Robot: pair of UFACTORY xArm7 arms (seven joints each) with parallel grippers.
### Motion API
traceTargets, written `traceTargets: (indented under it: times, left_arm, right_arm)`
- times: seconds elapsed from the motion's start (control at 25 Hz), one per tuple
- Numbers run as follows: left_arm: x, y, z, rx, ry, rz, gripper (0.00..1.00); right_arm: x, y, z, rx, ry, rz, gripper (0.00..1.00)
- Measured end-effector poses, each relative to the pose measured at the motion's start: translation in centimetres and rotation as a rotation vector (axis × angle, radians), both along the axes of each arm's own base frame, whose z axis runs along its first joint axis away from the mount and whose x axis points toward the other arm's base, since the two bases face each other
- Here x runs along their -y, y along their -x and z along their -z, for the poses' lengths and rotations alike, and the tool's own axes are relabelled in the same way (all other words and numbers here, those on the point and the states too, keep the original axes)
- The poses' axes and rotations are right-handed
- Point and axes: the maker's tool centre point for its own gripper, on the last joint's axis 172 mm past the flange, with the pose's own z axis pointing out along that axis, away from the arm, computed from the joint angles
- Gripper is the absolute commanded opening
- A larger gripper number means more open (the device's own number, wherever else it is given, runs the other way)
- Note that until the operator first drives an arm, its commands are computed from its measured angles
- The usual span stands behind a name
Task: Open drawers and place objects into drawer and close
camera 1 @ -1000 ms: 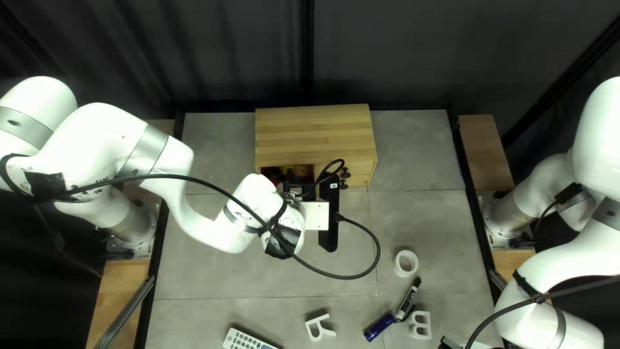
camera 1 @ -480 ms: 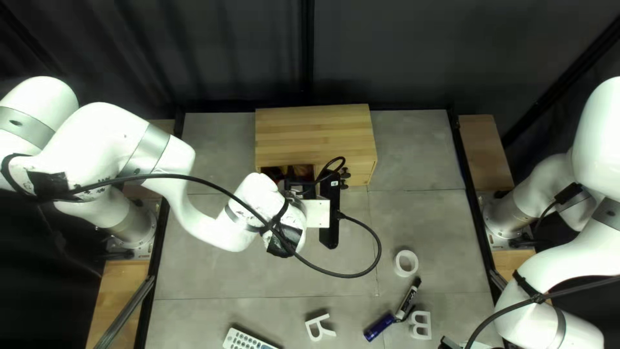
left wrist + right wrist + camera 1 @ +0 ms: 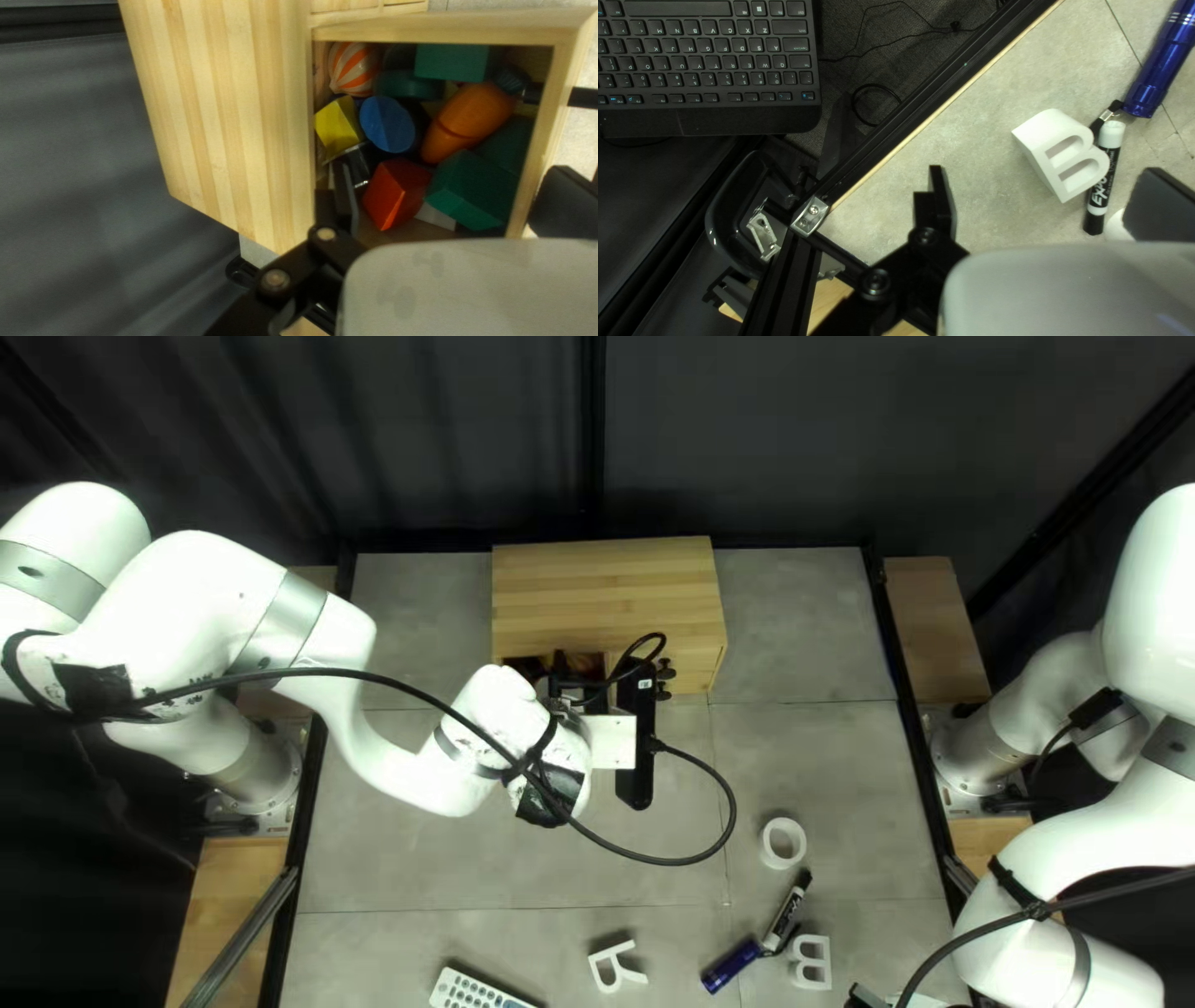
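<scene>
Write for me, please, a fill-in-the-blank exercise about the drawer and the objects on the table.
The drawer stands ____, so its contents are visible.
Inside it, the striped ball is orange and ____.
The white letter next to the marker is ____.
The flashlight near this letter has the colour ____.

Missing words: open; white; B; blue.
</scene>
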Motion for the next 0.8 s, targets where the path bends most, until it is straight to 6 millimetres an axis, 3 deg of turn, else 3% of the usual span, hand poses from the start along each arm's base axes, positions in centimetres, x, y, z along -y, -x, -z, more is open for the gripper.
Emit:
traceTargets:
  times: [0.8]
  left_arm:
    - [-0.86,0.13,-0.21,-0.004,-0.002,-0.008,1.00]
  right_arm:
    - [0.00,0.00,0.00,0.000,0.000,0.000,1.00]
